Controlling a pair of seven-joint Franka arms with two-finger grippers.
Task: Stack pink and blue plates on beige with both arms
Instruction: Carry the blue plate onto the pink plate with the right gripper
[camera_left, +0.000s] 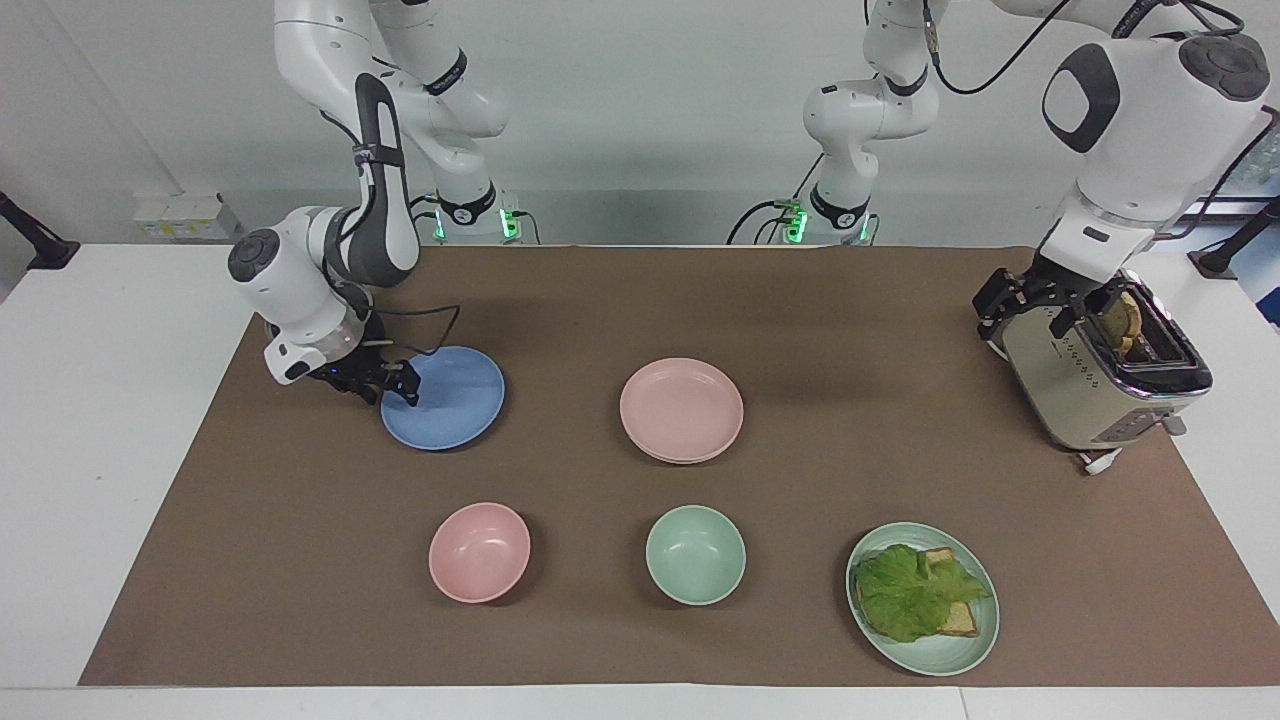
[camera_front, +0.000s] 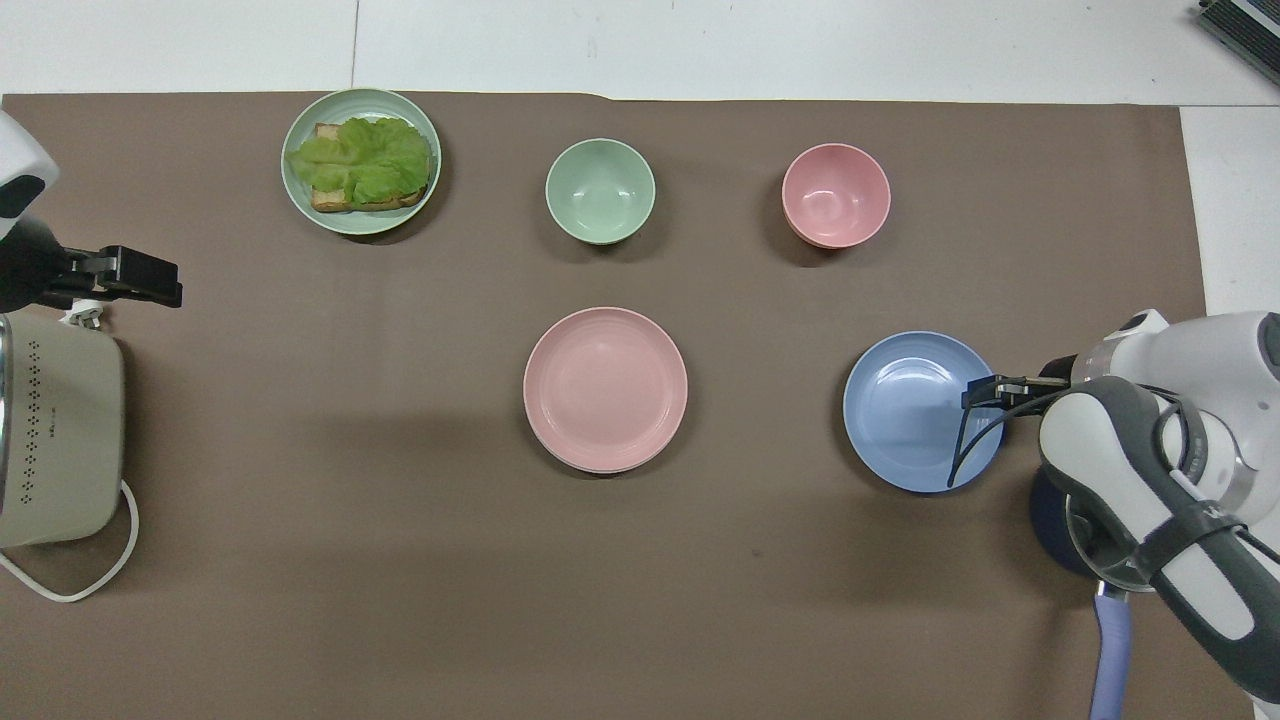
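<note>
right pincer sits low at the rim of the blue plate, on its edge toward the right arm's end of the surface; its fingers are still parted, not clamped on the rim. pink plate lies mid-surface on another plate, of which only a pale edge shows, probably the beige. left pincer, fingers apart, waits over the toaster. risk: a shallow bite on the thin rim could let the plate tilt, slip or drag across the mat

blue plate, pink plate, brown mat
</note>
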